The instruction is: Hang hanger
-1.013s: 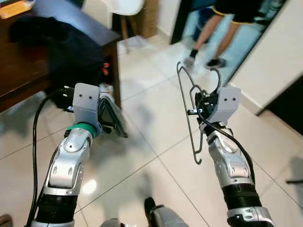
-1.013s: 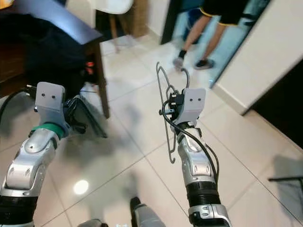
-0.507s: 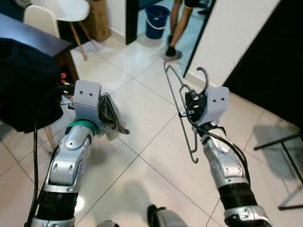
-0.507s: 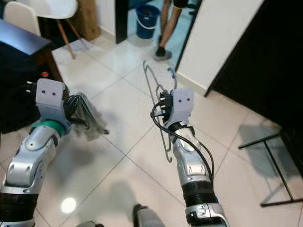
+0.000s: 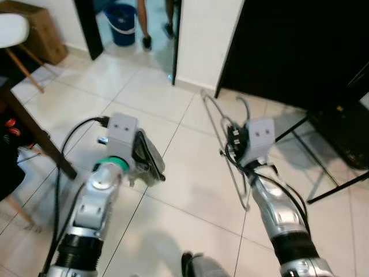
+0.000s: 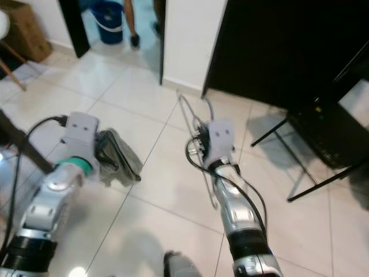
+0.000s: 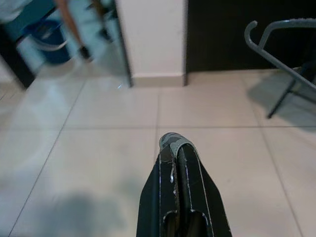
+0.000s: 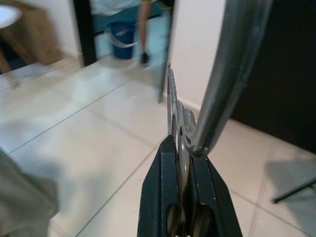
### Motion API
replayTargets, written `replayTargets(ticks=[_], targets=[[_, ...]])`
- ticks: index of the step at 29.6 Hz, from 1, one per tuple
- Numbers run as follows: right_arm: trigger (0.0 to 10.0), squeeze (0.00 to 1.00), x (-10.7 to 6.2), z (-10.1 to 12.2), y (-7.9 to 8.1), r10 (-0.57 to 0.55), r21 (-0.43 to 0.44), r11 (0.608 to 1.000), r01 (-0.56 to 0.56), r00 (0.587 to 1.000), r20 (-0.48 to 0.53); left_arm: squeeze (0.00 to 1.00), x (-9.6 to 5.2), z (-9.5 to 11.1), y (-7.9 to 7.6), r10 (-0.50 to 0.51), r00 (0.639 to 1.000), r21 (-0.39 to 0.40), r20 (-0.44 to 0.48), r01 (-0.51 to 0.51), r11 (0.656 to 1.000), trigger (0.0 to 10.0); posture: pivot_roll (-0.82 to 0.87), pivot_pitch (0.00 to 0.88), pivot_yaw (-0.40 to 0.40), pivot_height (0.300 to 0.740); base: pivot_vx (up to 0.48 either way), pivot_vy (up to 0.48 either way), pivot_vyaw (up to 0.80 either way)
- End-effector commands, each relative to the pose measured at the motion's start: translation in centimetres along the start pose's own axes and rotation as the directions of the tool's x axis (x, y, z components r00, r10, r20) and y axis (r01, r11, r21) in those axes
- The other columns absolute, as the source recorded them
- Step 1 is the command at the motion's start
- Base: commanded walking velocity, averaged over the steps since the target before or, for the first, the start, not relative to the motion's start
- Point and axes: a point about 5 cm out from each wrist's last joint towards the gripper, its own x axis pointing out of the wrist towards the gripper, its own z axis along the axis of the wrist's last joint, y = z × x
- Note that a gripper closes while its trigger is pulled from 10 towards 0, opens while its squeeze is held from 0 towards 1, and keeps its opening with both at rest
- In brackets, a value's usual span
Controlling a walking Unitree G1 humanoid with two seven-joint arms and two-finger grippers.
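Note:
My right gripper (image 5: 229,140) is shut on a grey wire hanger (image 5: 218,122), held upright above the tiled floor with its hook (image 5: 244,107) on top. In the right wrist view the fingers (image 8: 167,163) pinch the hanger's wire (image 8: 232,64). My left gripper (image 5: 151,168) is shut on a bunched grey patterned cloth (image 5: 144,153), raised at the same height to the left. A sliver of that cloth (image 7: 174,140) shows at the pressed fingertips in the left wrist view.
A black wardrobe front (image 5: 288,46) stands ahead on the right, with a metal folding chair (image 5: 323,173) before it. An open doorway holds a blue bucket (image 5: 122,23) and a person's legs (image 5: 144,17). A dark table leg (image 5: 34,133) is on the left.
The camera has swung to the right: the table and chair slid off left, and the black wardrobe and folding chair came into view. Both grippers keep their hold.

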Motion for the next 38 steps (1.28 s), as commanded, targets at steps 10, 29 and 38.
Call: replayTargets(ticks=[10, 29, 38], targets=[[10.0, 0.00, -0.2, -0.3, 0.2, -0.001, 0.005, 1.000, 0.001, 1.000, 0.002, 0.00, 0.1, 0.2, -0.3, -0.013, 1.000, -0.021, 0.013, 0.013, 1.000, 10.0, 0.01, 0.071, 0.019, 0.740, 0.000, 0.000, -0.80], [10.0, 0.00, 0.0, -0.1, 0.3, -0.006, 0.009, 1.000, 0.006, 1.000, 0.014, 0.00, 0.4, 1.0, 0.0, 0.003, 0.999, -0.022, 0.041, -0.002, 1.000, 10.0, 0.01, 0.077, 0.025, 0.740, 0.000, 0.000, -0.80], [10.0, 0.00, 0.0, 0.4, -0.1, -0.025, 0.006, 1.000, 0.025, 0.999, 0.035, 0.00, 0.7, 1.5, -0.2, -0.012, 0.998, -0.029, 0.056, 0.013, 0.999, 10.0, 0.00, 0.078, 0.035, 0.740, 0.000, 0.000, -0.80]])
